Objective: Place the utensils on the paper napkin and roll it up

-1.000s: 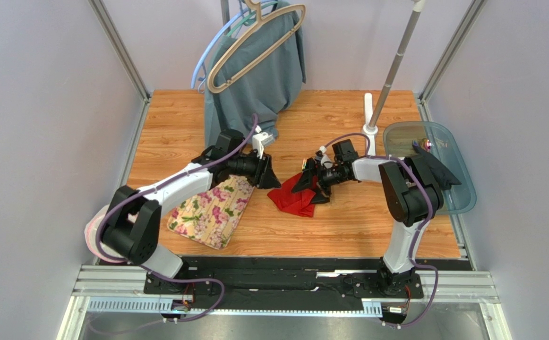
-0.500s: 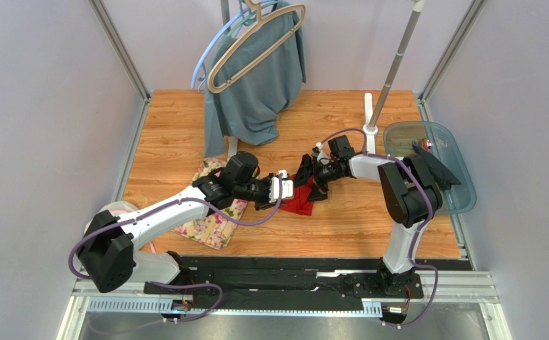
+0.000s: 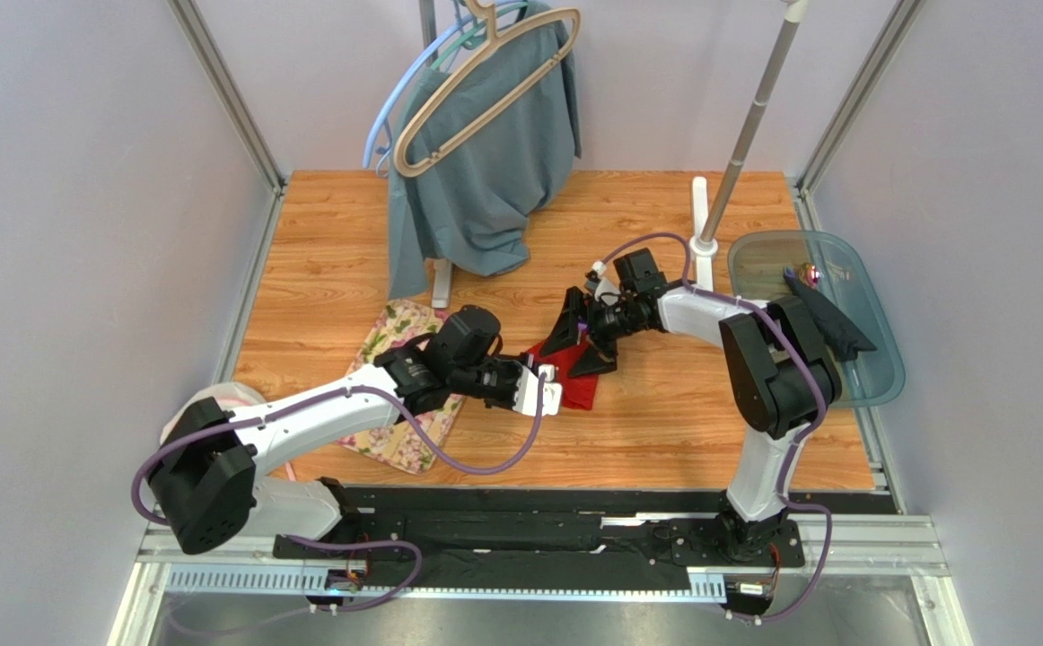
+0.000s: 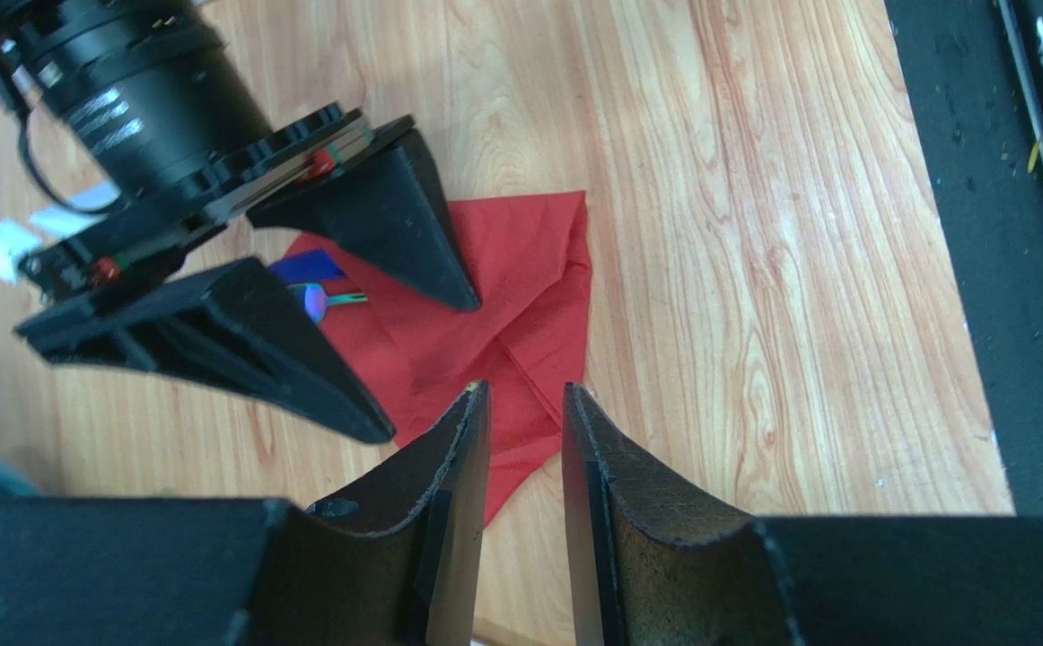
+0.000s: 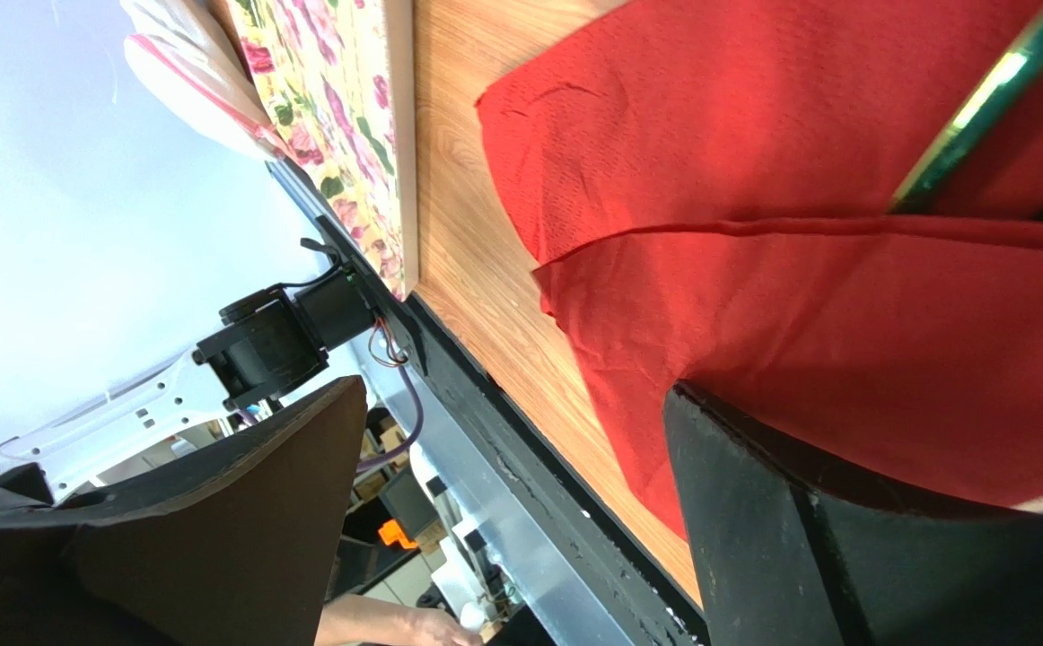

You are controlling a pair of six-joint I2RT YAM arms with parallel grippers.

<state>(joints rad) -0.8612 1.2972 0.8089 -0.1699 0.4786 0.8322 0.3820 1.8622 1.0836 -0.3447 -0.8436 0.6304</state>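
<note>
The red paper napkin [image 3: 577,390] lies crumpled and partly folded on the wood table, and shows in the left wrist view [image 4: 527,296] and the right wrist view [image 5: 756,121]. Small blue and green utensils [image 4: 318,283] poke out from under its far fold, between the right gripper's fingers. A green-yellow utensil [image 5: 986,101] lies on the napkin. My left gripper [image 3: 545,390] [image 4: 524,393] hovers over the napkin's near edge, its jaws a narrow gap apart and empty. My right gripper [image 3: 578,343] [image 4: 422,366] is wide open over the napkin's far side, one finger [image 5: 810,525] against the paper.
A cream floral mat [image 3: 399,404] lies left of the napkin under the left arm. A grey-green garment [image 3: 487,148] and a beige hanger [image 3: 487,67] hang at the back. A stand's pole [image 3: 746,128] and a tinted tray [image 3: 844,343] are on the right.
My left arm shifted a little to the napkin's near-left side and its jaws narrowed. My right gripper drew back a little. The napkin looks more folded.
</note>
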